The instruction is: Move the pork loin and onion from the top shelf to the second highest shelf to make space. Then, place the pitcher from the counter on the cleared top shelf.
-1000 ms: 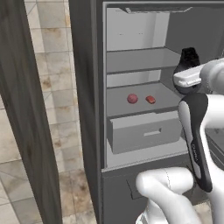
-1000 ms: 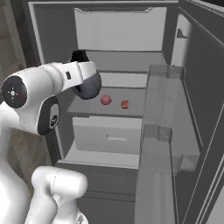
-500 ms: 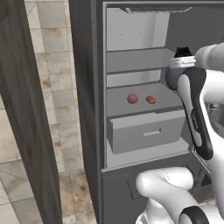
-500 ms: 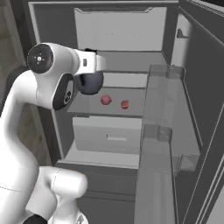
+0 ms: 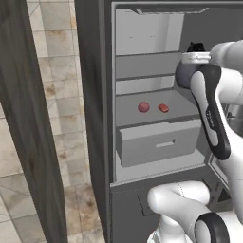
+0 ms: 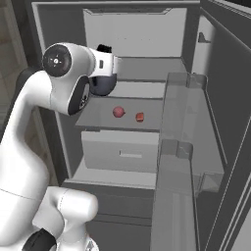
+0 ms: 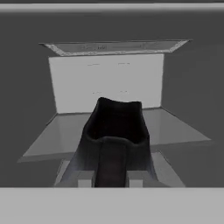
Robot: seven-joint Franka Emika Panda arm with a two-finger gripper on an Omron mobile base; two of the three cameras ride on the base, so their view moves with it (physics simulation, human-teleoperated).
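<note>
Looking into an open fridge [image 5: 107, 95] through my base cameras, I see its dark frame on the left and white back wall inside. From the left base view, moving left to right: the top shelf [image 5: 142, 64] is a bare grey board in the tallest compartment. Below it, the second shelf [image 5: 142, 107] carries two small red things side by side, apart from each other: the round dark onion [image 5: 143, 107] on the left and the flatter pork loin [image 5: 163, 108] on the right. A grey drawer [image 5: 159, 144] sits beneath them. At the right, my white arm holds the dark pitcher [image 5: 185, 76] in front of the fridge at about top-shelf height.

In the right base view, the pitcher [image 6: 102, 84] hangs under the hand at the left, with the onion [image 6: 118, 112] and pork loin [image 6: 139, 117] lower and to its right, then the open door's clear bins [image 6: 184, 122].

In the hand view, the gripper [image 7: 110, 177] is clamped on the pitcher's handle; the jug's open mouth [image 7: 114, 122] points toward the top shelf [image 7: 175, 129] ahead.
</note>
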